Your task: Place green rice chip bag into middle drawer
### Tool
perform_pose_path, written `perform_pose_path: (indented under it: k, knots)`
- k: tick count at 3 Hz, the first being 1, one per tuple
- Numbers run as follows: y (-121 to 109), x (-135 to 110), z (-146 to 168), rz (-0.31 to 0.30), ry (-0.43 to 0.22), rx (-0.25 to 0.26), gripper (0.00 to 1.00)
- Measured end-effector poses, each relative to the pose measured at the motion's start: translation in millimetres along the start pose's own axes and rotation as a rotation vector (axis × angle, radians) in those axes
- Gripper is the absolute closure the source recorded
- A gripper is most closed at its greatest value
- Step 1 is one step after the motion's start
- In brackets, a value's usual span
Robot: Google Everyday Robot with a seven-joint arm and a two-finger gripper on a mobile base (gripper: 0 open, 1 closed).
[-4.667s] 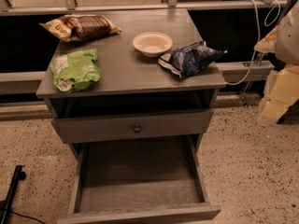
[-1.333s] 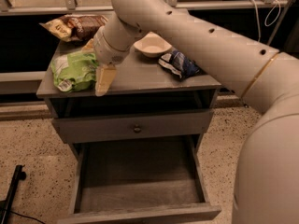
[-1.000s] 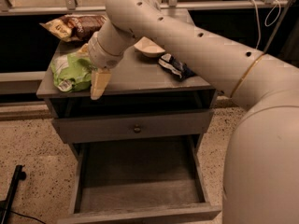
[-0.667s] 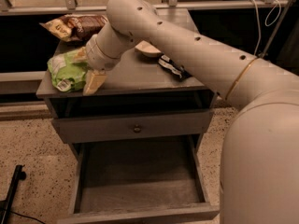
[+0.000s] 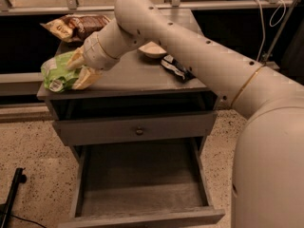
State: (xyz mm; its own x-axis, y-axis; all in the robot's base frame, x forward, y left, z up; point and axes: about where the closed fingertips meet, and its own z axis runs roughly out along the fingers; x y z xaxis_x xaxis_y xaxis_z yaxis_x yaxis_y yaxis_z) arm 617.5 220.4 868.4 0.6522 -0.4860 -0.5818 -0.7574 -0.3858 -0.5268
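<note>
End effector (image 5: 79, 74) now further left — closing, astride green rice chip bag (image 5: 54, 73)

My arm (image 5: 199, 51) was parked off to the right 4.7 s ago. It now reaches across the cabinet top (image 5: 133, 75) and hides part of the bowl (image 5: 152, 50) and the dark blue bag (image 5: 176, 70). Over the last second my gripper (image 5: 80, 69) slid left, from just beside the green chip bag (image 5: 57, 72) onto its right end. The bag looks nudged slightly toward the left edge.
</note>
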Motion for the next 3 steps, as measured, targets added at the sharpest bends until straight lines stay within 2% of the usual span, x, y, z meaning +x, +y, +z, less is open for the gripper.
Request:
perform_pose_path:
  k: [1,2,3]
  knots:
    - [2.5,-16.1,-16.2,-0.033,-0.039,0.045,1.00]
    - [21.7,-19.1,-45.3,-0.015,-0.060,0.113,1.00]
    - [57.2,-20.9,-77.0,-0.006,-0.107,0.168,1.00]
